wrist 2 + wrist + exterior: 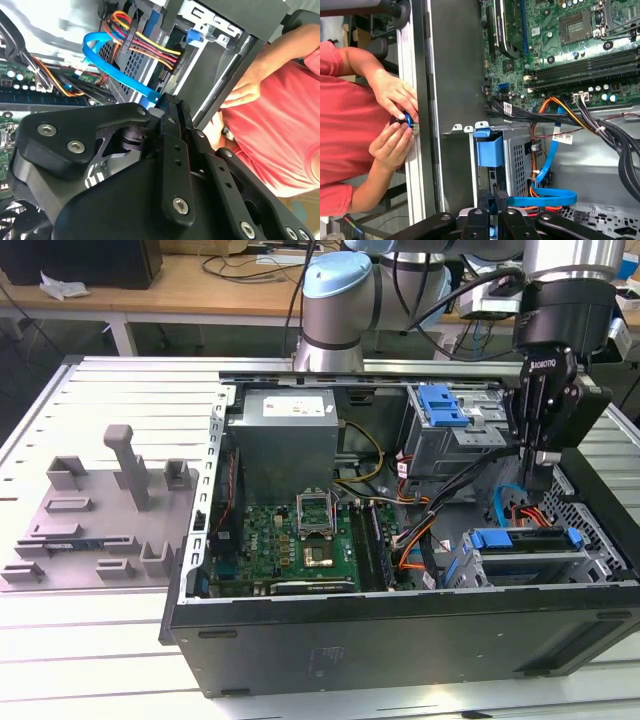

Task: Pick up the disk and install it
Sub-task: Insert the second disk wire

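Note:
The disk [525,539] lies flat in a silver bay at the near right corner of the open computer case [400,630]. Its blue carrier frame shows along the top edge. My gripper [541,482] hangs just above and behind it, fingers pointing down, nearly shut, most likely on something thin between them. In both wrist views the black fingers [172,107] [493,196] are close together over a blue flat cable [542,200] and orange wires. A blue plastic piece [490,150] sits on the perforated silver cage [520,160] beside the case wall.
A person in a red shirt [340,140] stands at the case wall, both hands [395,115] on a small black and blue object. Inside are the motherboard [300,540], a grey power supply [285,440], a blue-latched cage [445,410] and cable bundles [420,520]. A grey fixture [100,520] lies outside.

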Controlling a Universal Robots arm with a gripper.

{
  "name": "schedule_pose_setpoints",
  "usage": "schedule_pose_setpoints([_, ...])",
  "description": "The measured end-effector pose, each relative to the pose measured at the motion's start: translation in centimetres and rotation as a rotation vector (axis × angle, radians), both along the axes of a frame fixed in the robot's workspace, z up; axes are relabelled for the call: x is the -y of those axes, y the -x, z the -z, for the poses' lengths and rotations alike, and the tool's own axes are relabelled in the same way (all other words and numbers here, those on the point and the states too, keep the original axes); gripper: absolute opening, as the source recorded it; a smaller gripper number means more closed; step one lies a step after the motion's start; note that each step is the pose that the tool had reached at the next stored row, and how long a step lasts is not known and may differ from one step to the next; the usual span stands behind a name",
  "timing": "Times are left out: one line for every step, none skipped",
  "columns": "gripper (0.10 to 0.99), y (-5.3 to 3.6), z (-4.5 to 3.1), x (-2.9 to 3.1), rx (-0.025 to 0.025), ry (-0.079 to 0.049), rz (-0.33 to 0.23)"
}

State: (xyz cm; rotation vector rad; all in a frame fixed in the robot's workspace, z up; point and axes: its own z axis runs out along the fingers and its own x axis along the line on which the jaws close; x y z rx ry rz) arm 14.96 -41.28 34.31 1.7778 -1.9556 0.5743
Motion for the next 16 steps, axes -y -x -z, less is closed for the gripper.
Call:
schedule_pose_setpoints([0.161,0.0,0.0,0.16,0.0063,-0.006,0.0])
schedule_pose_setpoints([0.161,0.0,-0.01,0.44,0.0154,-0.015,0.0])
schedule_pose_setpoints([0.161,0.0,-0.05,0.77,0.0219,-0.023,0.0])
schedule_pose_setpoints([0.161,0.0,-0.08,0.99,0.0259,-0.029,0.0])
schedule_pose_setpoints([0.161,0.0,-0.1,1.11,0.0283,-0.032,0.0])
schedule_pose_setpoints([0.161,0.0,-0.12,1.31,0.0329,-0.039,0.0])
schedule_pose_setpoints([0.161,0.0,-0.13,1.44,0.0363,-0.044,0.0])
schedule_pose_setpoints([0.161,0.0,-0.14,1.62,0.0397,-0.052,0.0])
schedule_pose_setpoints([0.161,0.03,-0.14,1.79,0.0412,-0.056,0.0])
schedule_pose_setpoints([0.161,0.13,-0.14,2.05,0.0434,-0.061,0.0])
schedule_pose_setpoints([0.161,0.35,-0.14,2.31,0.0487,-0.068,0.0])
schedule_pose_setpoints([0.161,0.52,-0.14,2.42,0.0613,-0.081,0.0])
schedule_pose_setpoints([0.161,0.62,-0.14,2.43,0.0718,-0.097,0.0])
schedule_pose_setpoints([0.161,0.7,-0.14,2.43,0.0795,-0.115,0.0])
schedule_pose_setpoints([0.161,0.86,-0.14,2.44,0.0845,-0.13,0.001])
schedule_pose_setpoints([0.161,0.99,-0.13,2.45,0.0857,-0.134,0.001])
